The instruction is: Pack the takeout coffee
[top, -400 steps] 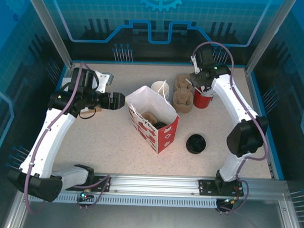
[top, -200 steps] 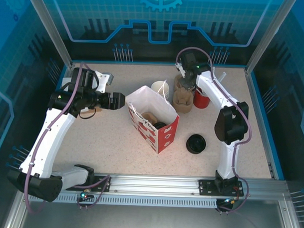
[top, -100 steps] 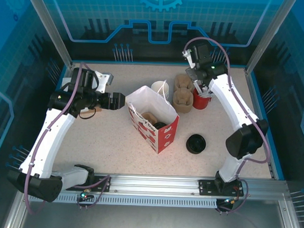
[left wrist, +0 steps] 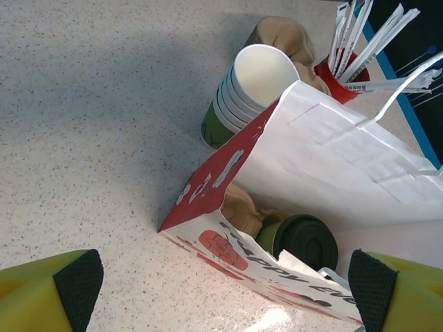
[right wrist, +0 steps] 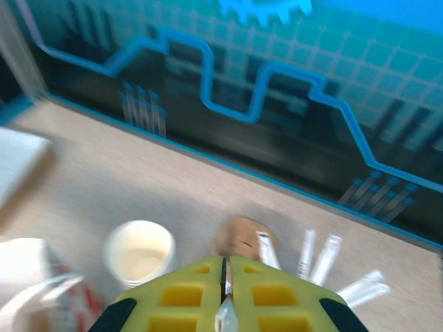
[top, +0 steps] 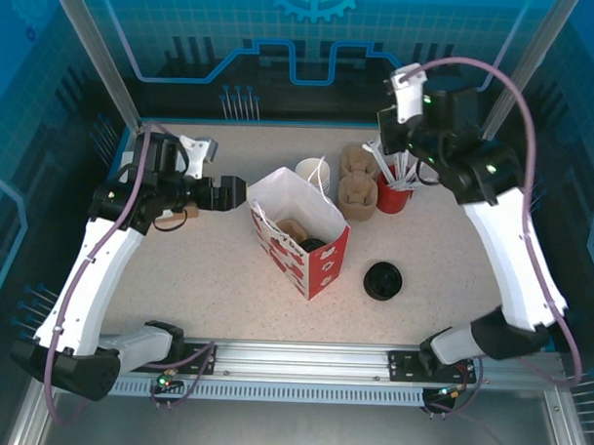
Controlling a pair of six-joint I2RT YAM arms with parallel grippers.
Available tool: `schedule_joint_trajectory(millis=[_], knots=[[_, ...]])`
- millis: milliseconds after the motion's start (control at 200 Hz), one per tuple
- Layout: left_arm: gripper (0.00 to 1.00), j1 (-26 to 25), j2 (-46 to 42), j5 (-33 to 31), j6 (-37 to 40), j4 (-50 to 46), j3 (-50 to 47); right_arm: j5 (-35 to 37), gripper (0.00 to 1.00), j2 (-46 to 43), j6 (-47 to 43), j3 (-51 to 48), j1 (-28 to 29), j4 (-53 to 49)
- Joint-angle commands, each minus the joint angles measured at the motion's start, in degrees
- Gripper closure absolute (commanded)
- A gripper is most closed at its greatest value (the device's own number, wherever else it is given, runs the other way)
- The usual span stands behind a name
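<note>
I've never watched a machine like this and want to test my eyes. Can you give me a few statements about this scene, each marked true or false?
1. The lidded coffee cup sits inside the red-and-white paper bag. True.
2. The left tool is clamped on the bag. False: its fingers are spread wide open beside the bag and grip nothing.
3. A stack of black lids lies on the table outside the bag. True.
4. The stack of lidless cups has tipped over. False: it stands upright behind the bag.
5. The right tool is wide open. False: its fingers are pressed almost together.
</note>
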Motion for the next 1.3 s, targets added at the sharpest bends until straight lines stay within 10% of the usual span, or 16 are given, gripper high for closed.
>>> schedule_joint_trajectory(millis=[0, 310, 615, 1051, 1296], knots=[[0.03, 0.5, -1.8, -1.2, -3.1, 2.2, -1.0, -10.7, 0.91, -5.1, 6.8, 0.7, 1.2, -0.7], [0.01, 0.8, -3.1, -9.3, -5.5, 2.6, -1.2, -23.4, 0.92, -13.1, 13.7, -4.9, 5.4, 3.2], [0.01, 0.9, -3.9, -10.8, -5.2, 2.0, -1.7, -9.0, 0.92, -5.7, 6.9, -7.1, 19.1, -0.6], [0.01, 1.1, -4.2, -11.8, -3.3, 1.7, -1.3, -4.6, 0.91, 11.9, 0.9, -3.9, 22.8, 1.8], [0.01, 2.6, -2.1, -10.1, -3.3, -1.9, 1.8, -8.6, 0.65, 18.8, 2.1, -0.2, 22.0, -1.3]])
